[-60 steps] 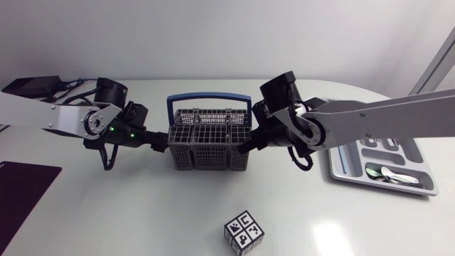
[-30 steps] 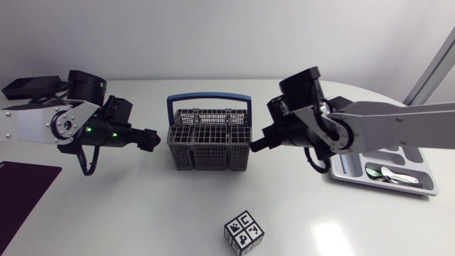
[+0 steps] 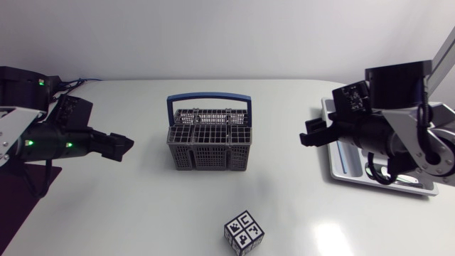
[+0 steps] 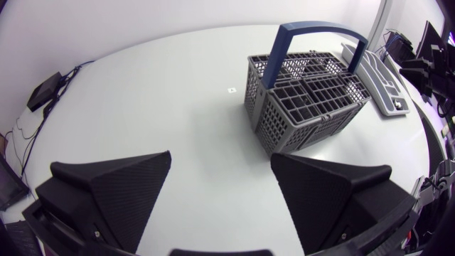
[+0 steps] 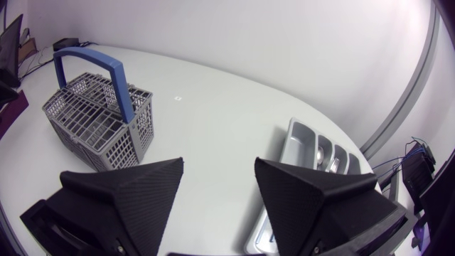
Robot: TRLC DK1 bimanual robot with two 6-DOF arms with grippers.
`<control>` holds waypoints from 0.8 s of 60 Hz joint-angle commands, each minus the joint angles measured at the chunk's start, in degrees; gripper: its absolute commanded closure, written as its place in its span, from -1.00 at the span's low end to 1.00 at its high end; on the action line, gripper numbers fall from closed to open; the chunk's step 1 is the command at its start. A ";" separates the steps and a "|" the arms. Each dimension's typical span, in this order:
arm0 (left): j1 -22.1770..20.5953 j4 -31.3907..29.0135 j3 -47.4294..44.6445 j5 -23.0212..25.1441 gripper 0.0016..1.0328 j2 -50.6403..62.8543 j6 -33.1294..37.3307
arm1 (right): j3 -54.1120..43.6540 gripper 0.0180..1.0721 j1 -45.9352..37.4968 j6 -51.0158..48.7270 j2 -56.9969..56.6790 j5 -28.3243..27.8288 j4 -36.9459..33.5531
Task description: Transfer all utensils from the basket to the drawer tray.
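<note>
The grey mesh basket [image 3: 208, 142] stands upright near the middle of the white desk [image 3: 142, 213], its blue handle [image 3: 208, 99] raised in an arch over the 12 o'clock side of its compartments. The left claw [image 3: 121, 147] hangs at 9 o'clock from the basket, well apart from it, and points toward it; in the left wrist view its fingers [image 4: 128, 178] stand wide apart with nothing between them, and the basket lies ahead of them. The right claw [image 3: 311, 139] sits at 3 o'clock from the basket, also well apart, fingers spread and holding nothing. The grey drawer tray [image 3: 346, 165] lies at the desk's 3 o'clock edge. The right arm [image 3: 398, 135] hangs over it and hides much of it from above. Metal utensils [image 3: 407, 179] show in the tray's 5 o'clock corner. A cube with black-and-white markers [image 3: 244, 233] rests at 5 o'clock from the basket, near the front edge, and a dark mat [image 3: 21, 186] lies at the desk's 8 o'clock edge, under the left arm
</note>
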 commanded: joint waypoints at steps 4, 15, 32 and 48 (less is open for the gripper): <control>1.23 -2.64 -3.54 0.02 -0.90 -6.23 2.51 | -3.71 -0.81 -2.99 -2.68 -6.46 0.81 -0.08; 3.34 -6.33 -5.83 0.02 -0.90 -12.91 4.79 | -7.93 -0.86 -7.47 -5.50 -13.14 0.81 1.50; 3.43 -11.69 -10.93 0.02 -0.90 -26.09 5.67 | -13.82 -0.90 -12.22 -8.04 -21.05 0.81 3.97; 6.50 -11.43 -17.52 0.10 -0.90 -36.11 5.23 | -20.06 -0.90 -13.36 -9.54 -32.65 0.81 6.07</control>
